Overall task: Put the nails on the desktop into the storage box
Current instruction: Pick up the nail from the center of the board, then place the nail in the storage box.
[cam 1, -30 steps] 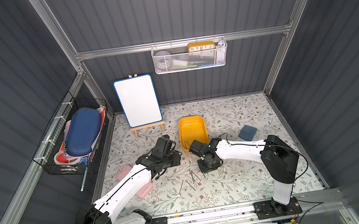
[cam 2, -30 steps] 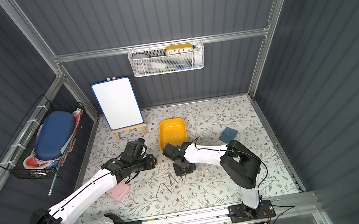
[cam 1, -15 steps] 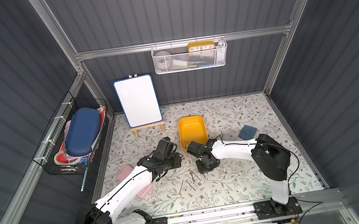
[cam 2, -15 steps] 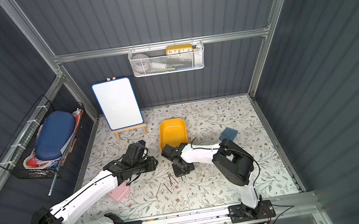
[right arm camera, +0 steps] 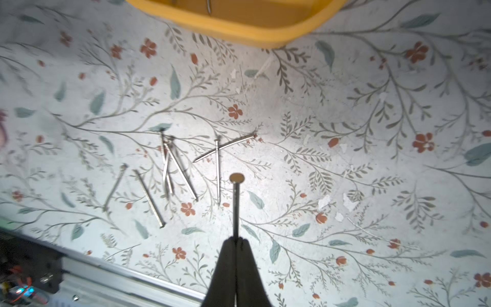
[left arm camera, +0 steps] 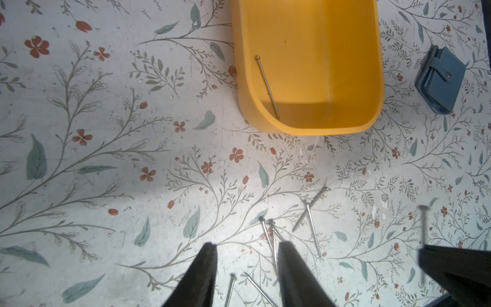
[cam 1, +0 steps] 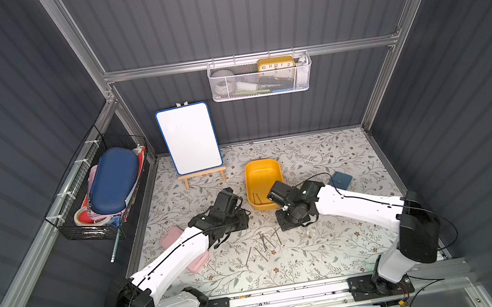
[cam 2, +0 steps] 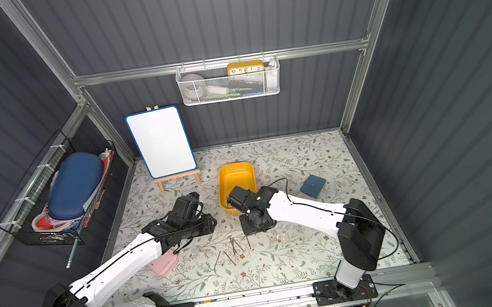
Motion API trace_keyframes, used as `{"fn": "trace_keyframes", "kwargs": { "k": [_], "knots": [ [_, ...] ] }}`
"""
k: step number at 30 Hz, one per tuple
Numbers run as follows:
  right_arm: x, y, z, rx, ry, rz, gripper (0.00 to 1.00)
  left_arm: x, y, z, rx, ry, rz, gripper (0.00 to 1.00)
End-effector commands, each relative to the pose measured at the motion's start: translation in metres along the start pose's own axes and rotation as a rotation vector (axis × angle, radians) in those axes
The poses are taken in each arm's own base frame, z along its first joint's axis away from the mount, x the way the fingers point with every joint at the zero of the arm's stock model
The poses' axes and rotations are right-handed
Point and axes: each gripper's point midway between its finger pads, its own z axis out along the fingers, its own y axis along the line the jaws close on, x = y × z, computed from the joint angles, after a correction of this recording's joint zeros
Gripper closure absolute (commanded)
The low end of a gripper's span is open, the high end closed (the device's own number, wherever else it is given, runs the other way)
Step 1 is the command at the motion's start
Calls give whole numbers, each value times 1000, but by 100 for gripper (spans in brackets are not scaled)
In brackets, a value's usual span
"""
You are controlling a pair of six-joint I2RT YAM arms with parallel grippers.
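Nails lie in a loose scatter on the desktop, near the box but short of its near wall. At least one more already rests inside the box. The right gripper has its fingers pressed together on the held nail, pinching it near the point so that most of the shaft and the head stand free.

Likely faults: with so little of a thin, smooth shaft between the pads, the free length may act as a lever and the held nail may pivot or slide out during the carry. If it travels low, the head may strike the box rim and the nail may drop outside. The left gripper hangs just above the same scatter, so the two grippers could foul each other if both move at once.

Pose: the right arm reaches from its base toward the middle of the desktop, wrist bent down, gripper just in front of the box. The left arm reaches forward likewise. Its jaws stand partly apart and hold nothing, with the nails seen between them lying on the desktop below.
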Motion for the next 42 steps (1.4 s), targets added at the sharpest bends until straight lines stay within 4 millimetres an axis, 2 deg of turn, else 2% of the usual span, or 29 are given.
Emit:
{"fn": "trace_keyframes", "kwargs": {
  "k": [1,4,7,11,14,18,23,29,32,35,38,40,42],
  "knots": [
    [-34,0,-17,-57,-33,30,100,1,-2,6,8,6,7,57],
    [-77,11,-14,-114,-47,49,100,2,-3,8,20,9,9,57],
    [-107,28,4,-166,-7,64,100,4,-5,8,36,9,16,57],
    [-122,34,55,-195,85,124,100,7,-3,7,33,9,16,57],
    [-121,36,87,-217,131,160,100,10,-1,6,33,14,10,57],
    [-115,33,112,-203,171,177,100,13,2,6,24,16,8,57],
    [-111,28,129,-188,178,190,100,14,3,8,19,20,6,57],
    [-107,27,139,-187,197,194,100,14,3,9,18,19,11,57],
    [-107,29,134,-201,196,184,80,14,4,10,17,20,12,57],
    [-112,32,111,-216,158,151,67,15,4,11,14,21,16,56],
    [-106,34,74,-230,125,115,63,13,3,9,17,17,17,56],
    [-94,36,42,-237,83,80,63,12,3,9,18,13,17,56],
    [-72,33,21,-218,52,45,62,13,2,10,24,11,19,56]
  ]
}}
